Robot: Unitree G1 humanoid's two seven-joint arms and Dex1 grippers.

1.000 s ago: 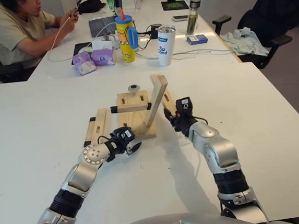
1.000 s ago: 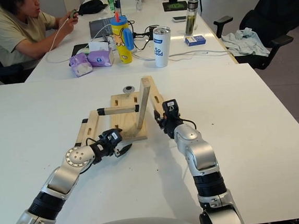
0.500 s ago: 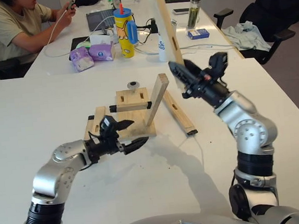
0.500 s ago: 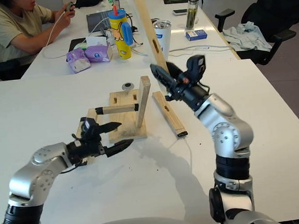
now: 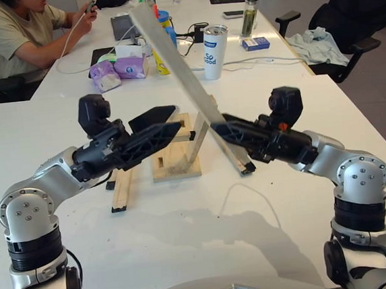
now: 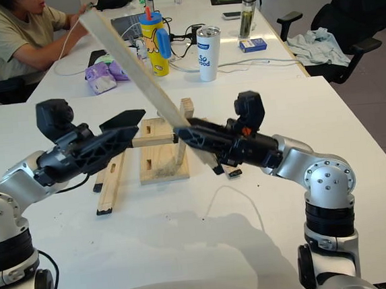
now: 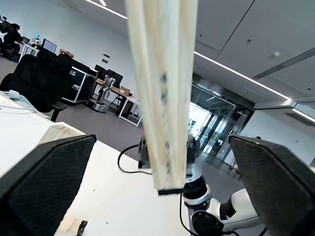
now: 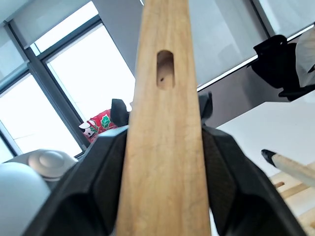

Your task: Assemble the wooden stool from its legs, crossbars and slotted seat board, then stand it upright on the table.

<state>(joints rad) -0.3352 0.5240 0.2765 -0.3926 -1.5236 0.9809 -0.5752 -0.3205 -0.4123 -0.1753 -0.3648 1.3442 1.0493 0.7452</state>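
White desk (image 5: 65,223), office rows behind. Long pale wooden leg with an oval slot (image 5: 174,59) is held off the desk, tilted up toward far left. Right pincer (image 5: 222,125) pinches its lower end. Left pincer (image 5: 176,116) spread, empty, raised just left of that leg. Below them the slotted seat board (image 5: 175,168) lies flat mid-desk with one upright leg (image 5: 199,138) standing on it. Loose left leg (image 5: 122,188) and loose right leg (image 5: 239,162) lie flat beside the board.

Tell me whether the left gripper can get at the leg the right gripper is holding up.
Probably yes. The left gripper is open and raised close beside the leg, which the right gripper holds up at a slant; in the left wrist view the leg stands between its fingers.
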